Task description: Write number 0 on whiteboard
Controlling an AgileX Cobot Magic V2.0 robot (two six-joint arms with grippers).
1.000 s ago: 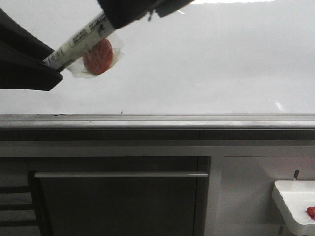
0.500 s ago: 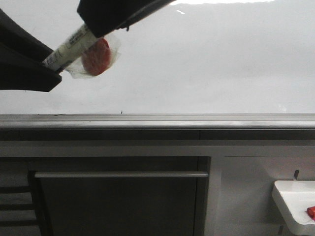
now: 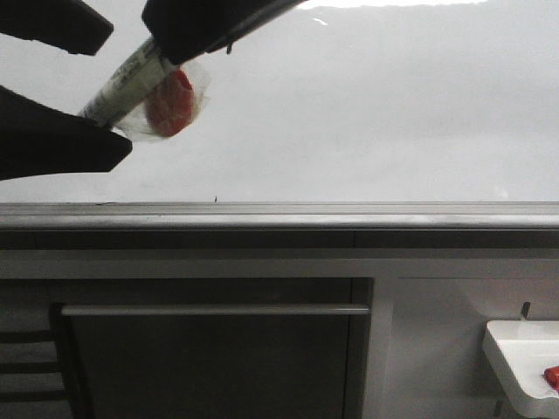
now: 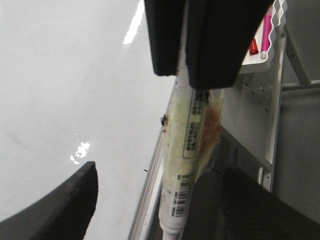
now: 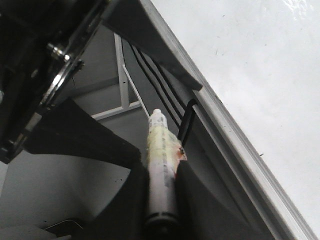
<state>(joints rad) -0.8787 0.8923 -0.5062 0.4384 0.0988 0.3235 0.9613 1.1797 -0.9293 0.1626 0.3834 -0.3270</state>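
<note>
The whiteboard point(image 3: 367, 113) is a big glossy white board with a grey edge rail point(image 3: 279, 214). I see no number 0 on it, only a tiny black speck point(image 3: 216, 199) near the rail. My right gripper point(image 3: 166, 48) is shut on a pale marker pen point(image 3: 127, 83) that has a red disc in clear plastic point(image 3: 172, 102) stuck to it. The right wrist view shows the pen point(image 5: 161, 155) clamped between the fingers. My left gripper point(image 3: 120, 87) is open, its two black fingers apart on either side of the pen's lower end point(image 4: 175, 200), not touching it.
Below the rail is a grey cabinet front with a long handle point(image 3: 214, 309). A small white tray point(image 3: 515, 358) with a red item point(image 3: 552, 377) hangs at the lower right. The left wrist view shows a white tray point(image 4: 272, 45) holding coloured pens.
My left gripper has opened and let go of the pen's end. My right gripper has slid down the pen towards the left and keeps hold of it.
</note>
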